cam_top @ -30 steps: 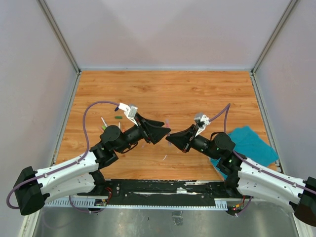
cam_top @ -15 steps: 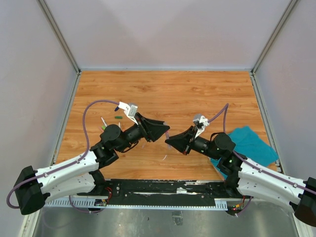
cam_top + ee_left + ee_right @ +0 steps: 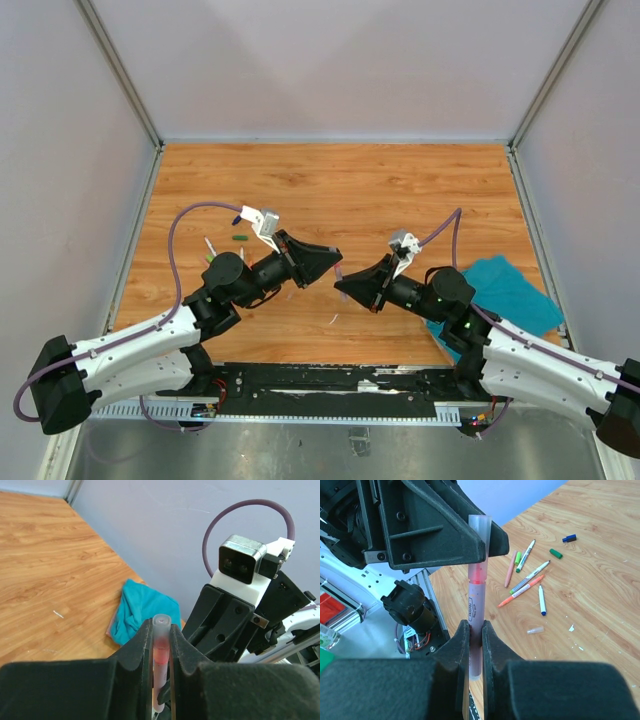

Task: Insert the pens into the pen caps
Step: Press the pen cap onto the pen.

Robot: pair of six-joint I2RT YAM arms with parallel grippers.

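A pink pen [image 3: 475, 600] with a pale barrel stands upright between the two arms, and my right gripper [image 3: 475, 630] is shut on its lower barrel. A translucent pen cap [image 3: 161, 630] covers its pink tip, and my left gripper [image 3: 161, 645] is shut on that cap. In the top view the left gripper [image 3: 334, 263] and right gripper [image 3: 343, 284] meet tip to tip over the middle of the table. Several more pens [image 3: 520, 591] lie loose on the wood at the left, with a dark blue cap [image 3: 569, 538], a green cap [image 3: 556, 553] and a clear cap [image 3: 535, 630] nearby.
A teal cloth [image 3: 500, 290] lies crumpled on the right side of the wooden table [image 3: 330, 180], beside the right arm. Grey walls close the table in on three sides. The loose pens [image 3: 210, 248] and small caps [image 3: 240, 238] lie behind the left arm.
My left gripper has shut, from wide open onto the cap end of the pink pen. Both grippers have barely moved. The right gripper has stayed shut on the barrel.
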